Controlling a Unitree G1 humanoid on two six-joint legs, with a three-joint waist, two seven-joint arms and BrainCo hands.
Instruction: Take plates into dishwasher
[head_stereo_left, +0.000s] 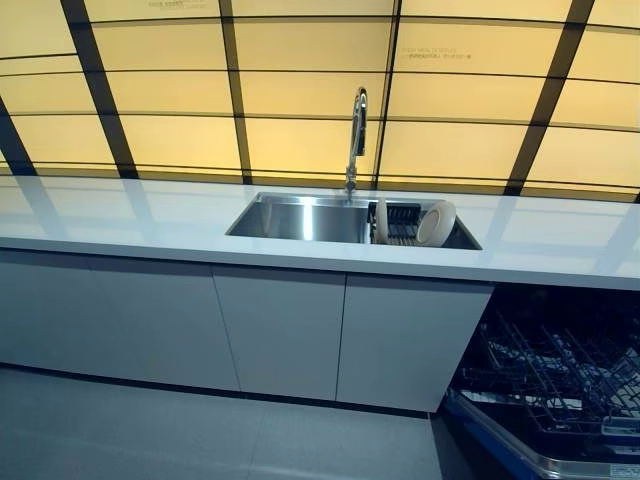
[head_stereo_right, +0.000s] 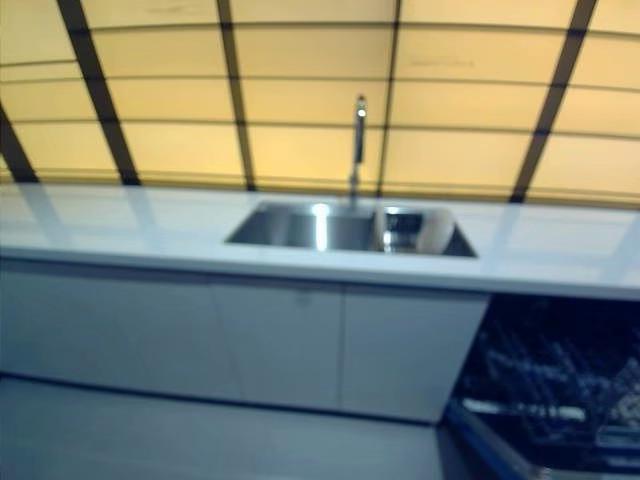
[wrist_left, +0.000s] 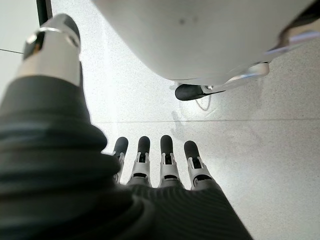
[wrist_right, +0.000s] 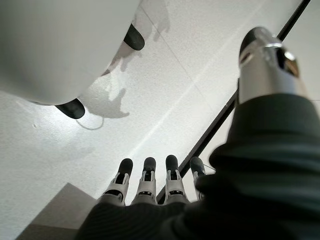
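Both hands hang at my sides, left hand (wrist_left: 150, 170) and right hand (wrist_right: 150, 185), fingers straight and empty. Two plates lean in the rack inside the sink (head_stereo_left: 300, 218), set into the desk (head_stereo_left: 120, 215). Lifting one past the sink rim could knock it loose (faucet (head_stereo_left: 356, 140) close by). Dishwasher (head_stereo_left: 560, 390) stands open, low right, with clear floor before it.

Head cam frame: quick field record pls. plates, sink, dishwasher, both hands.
plates: white plate upright in a dark rack, right part of the sink; another white plate at the left of the rack
sink: steel sink set in the white countertop, tap behind it
dishwasher: dishwasher open, lower right, wire racks showing, under the counter
left hand: left hand over the floor, fingers straight, holds nothing
right hand: right hand over the floor, fingers straight, holds nothing
task state: not started
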